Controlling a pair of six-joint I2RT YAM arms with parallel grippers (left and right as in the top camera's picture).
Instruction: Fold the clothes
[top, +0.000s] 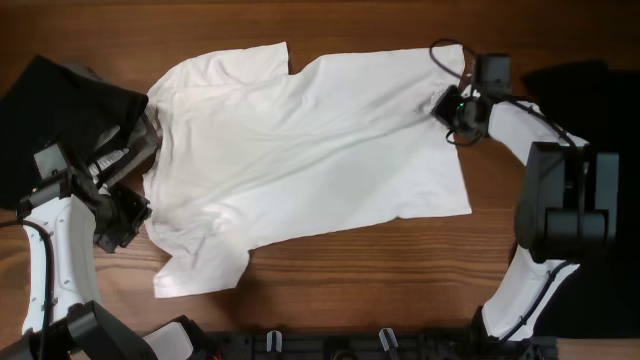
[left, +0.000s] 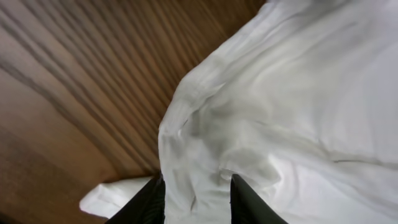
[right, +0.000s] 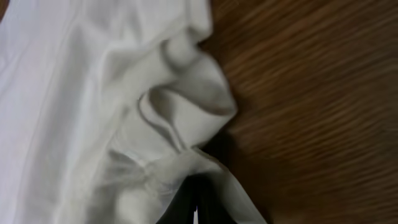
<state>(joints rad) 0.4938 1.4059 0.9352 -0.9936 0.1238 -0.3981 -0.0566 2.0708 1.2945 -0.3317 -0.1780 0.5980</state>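
The large plain white short-sleeved cloth T-shirt (top: 300, 150) is lying spread across the middle of the brown wooden surface (top: 350, 290), sleeves toward the left and bottom hem toward the right. It is looking light, limp and floppy. I reckon it is going to sag and crease wherever it is lifted, so hem corners and sleeve edges are the best places to take hold. Soft ridges are running across it, and 1 sleeve is sticking out at the lower left. The left gripper (top: 128, 214) is at the shirt's left edge, its jaws partly open and empty above the cloth. The right gripper (top: 447, 106) is at the upper right hem corner, jaws pressed together on a thin twist of fabric. A crumpled black cloth garment (top: 55, 100) is lying at the far left, and another black cloth piece (top: 590, 90) is lying at the far right
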